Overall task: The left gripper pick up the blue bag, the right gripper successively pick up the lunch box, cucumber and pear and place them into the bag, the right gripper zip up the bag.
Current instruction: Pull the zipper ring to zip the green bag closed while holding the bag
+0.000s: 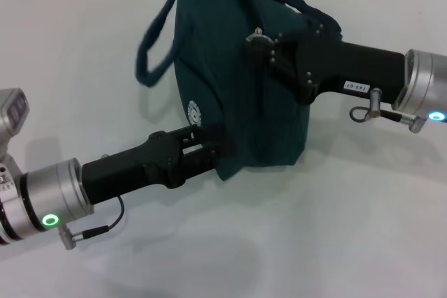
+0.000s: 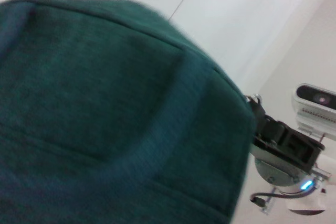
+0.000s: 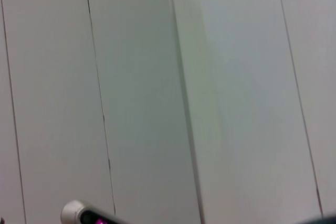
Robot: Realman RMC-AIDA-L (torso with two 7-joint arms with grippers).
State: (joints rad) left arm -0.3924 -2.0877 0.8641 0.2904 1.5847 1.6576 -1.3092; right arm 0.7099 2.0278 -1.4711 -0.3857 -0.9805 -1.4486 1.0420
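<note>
Dark teal fabric fills the upper middle of the head view: one blue bag (image 1: pixel 230 88), standing upright on the white table (image 1: pixel 314 242), the only task item in sight. Its cloth looks soft and slightly fuzzy, with stitched seams, and its body is boxy with rounded corners. Two loop handles show, one drooping off the upper left side (image 1: pixel 150 47), the other at the top beside the right arm. A small white round logo (image 1: pixel 195 112) sits low on the face turned toward the lower left.

Two black arms with silver metal cuffs reach the bag. The left gripper (image 1: pixel 213 146) comes in from the lower left of the frame and meets the bag's lower edge; its fingers are partly open. The right gripper (image 1: pixel 262 43) enters from the right edge and presses on the bag's top; it is shut.

In the left wrist view the bag's cloth (image 2: pixel 115 124) covers a little over half the picture, with the right gripper (image 2: pixel 265 127) at its edge.
</note>
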